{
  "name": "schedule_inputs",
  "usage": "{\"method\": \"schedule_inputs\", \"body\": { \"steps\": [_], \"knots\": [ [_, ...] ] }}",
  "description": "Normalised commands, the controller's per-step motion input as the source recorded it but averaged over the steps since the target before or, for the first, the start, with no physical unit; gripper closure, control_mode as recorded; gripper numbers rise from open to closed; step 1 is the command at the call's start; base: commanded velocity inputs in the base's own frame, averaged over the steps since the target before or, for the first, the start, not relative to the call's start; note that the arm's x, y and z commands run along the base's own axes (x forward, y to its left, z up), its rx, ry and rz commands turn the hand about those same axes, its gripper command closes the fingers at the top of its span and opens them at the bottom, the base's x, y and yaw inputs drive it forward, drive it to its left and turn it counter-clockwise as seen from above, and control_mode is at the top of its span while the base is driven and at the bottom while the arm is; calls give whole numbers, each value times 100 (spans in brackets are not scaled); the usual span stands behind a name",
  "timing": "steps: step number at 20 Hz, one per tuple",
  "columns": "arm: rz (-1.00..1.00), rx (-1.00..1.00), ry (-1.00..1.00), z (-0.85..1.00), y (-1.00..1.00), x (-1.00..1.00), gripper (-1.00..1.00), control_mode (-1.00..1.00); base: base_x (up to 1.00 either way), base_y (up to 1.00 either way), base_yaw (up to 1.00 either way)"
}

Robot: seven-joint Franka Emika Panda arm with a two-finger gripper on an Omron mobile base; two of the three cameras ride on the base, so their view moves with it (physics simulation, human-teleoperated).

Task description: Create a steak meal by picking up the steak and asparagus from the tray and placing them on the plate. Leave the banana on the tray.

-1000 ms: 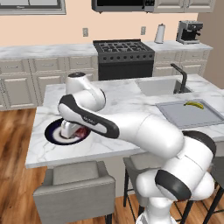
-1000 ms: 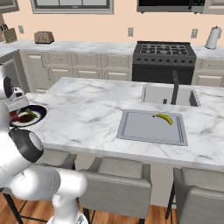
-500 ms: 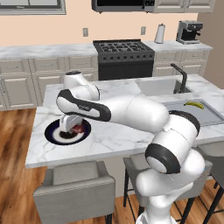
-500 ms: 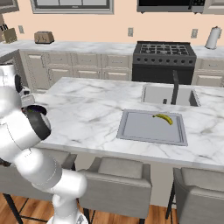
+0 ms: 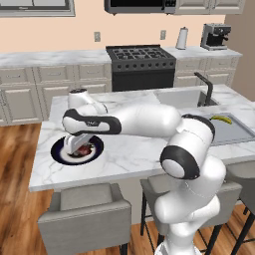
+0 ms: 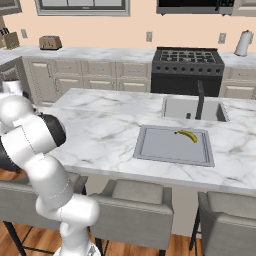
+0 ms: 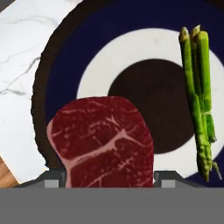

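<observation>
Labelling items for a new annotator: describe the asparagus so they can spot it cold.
On the marble island, go to the round navy-rimmed plate near its left end. Two things lie on it: the asparagus is the thin green bundle of stalks across the white ring, beside the flat dark-red steak.

The robot arm (image 5: 149, 119) is built of glossy white, rounded, tube-like segments joined by dark grey to black bands at the joints. Its bulbous white links stack up from a narrower white column at the base, with smooth shells.
</observation>
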Motion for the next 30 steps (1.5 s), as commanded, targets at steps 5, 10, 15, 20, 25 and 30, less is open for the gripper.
{"method": "schedule_inputs", "body": {
  "steps": [5, 10, 15, 20, 25, 30],
  "knots": [
    [0, 0, 0, -22, 7, 35, 100, -100, 0, 0, 0],
    [0, 0, 0, -12, 22, 23, 100, -100, 0, 0, 0],
    [0, -1, -5, -17, 24, 1, -100, -100, 0, 0, 0],
    [0, 0, -15, -6, 0, 0, -100, -100, 0, 0, 0],
    [0, 0, -26, 13, -12, -12, -100, -100, 0, 0, 0],
    [0, 0, -29, 50, -37, -56, -100, -100, 0, 0, 0]
  ]
}}
